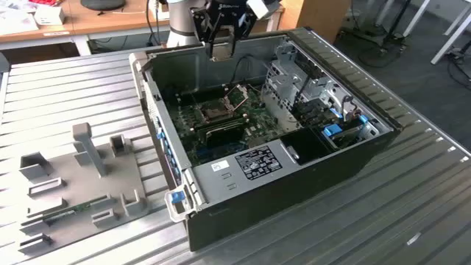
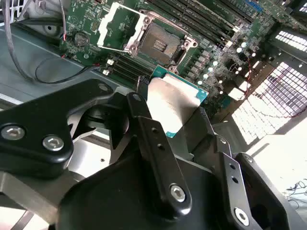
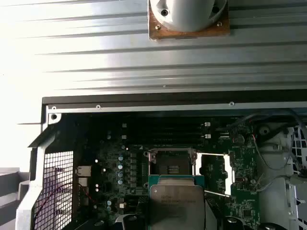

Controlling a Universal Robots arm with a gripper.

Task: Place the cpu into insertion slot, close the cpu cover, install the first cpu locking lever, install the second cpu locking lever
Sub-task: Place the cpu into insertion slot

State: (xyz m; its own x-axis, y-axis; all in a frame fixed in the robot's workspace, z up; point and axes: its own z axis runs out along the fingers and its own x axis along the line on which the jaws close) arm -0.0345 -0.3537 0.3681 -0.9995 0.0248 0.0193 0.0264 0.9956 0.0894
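Landmark for all positions: the insertion slot (image 2: 160, 44), a small square dark socket with a bright silver metal rim, set in the green motherboard (image 2: 86, 19). Its contact field lies bare.

The gripper (image 2: 171, 117) is clenched on the cpu (image 2: 175, 100). Two black, matte, bar-shaped fingers (image 2: 153, 143) with countersunk screws press against opposite edges of the chip. The cpu is a flat square with a dull grey metal lid on a green substrate. It is held clear of the insertion slot and is not seated in it. In the first wrist view the cpu (image 3: 176, 203) appears just beside the slot (image 3: 172, 167).

The cpu cover (image 2: 120, 26), a thin silver frame with a large square window, is swung open on its hinge. It lies flat to one side of the insertion slot, touching it along the hinge edge.

Long narrow black memory slots (image 2: 201, 21) run near the insertion slot, on the sides adjacent to the cover's side.

In the exterior view the insertion slot (image 1: 215, 112) sits deep inside an open grey sheet-metal computer case (image 1: 243, 182). The gripper (image 1: 223, 49) hangs well above the slot, at the case's far wall. The case stands on a ribbed metal desk (image 1: 412, 182). A flat grey fixture plate (image 1: 81, 182) with upright blocks lies well apart from the slot, toward the exterior view's left.
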